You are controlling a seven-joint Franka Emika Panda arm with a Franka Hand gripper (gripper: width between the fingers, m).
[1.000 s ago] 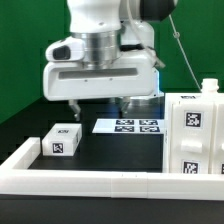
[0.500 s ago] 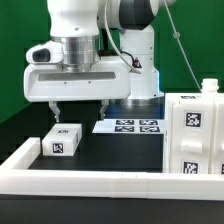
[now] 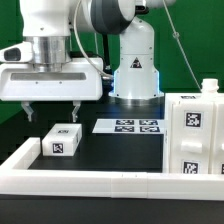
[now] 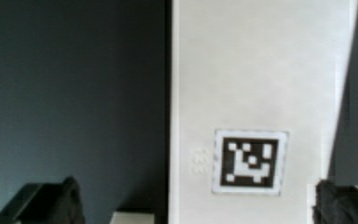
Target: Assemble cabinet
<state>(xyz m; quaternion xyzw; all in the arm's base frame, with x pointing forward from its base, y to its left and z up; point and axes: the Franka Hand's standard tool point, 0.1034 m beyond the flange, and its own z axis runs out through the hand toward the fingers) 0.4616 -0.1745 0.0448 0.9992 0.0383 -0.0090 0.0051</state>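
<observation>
The cabinet [image 3: 192, 140] is a large white boxy unit with square tags, at the exterior view's right. A small white tagged box [image 3: 62, 140] lies on the black table at the exterior view's left. My gripper [image 3: 52, 112] hangs open just above it, a finger off each end, touching nothing. In the wrist view the same white box [image 4: 256, 110] with its tag runs between my two dark fingertips [image 4: 48, 204], which stand wide apart.
A long low white rail [image 3: 100, 183] runs along the front and up the exterior view's left side. The marker board [image 3: 128, 126] lies flat behind the small box. The robot base [image 3: 135, 75] stands at the back.
My gripper has moved toward the exterior view's left, from over the marker board to above the small white box. It stays open.
</observation>
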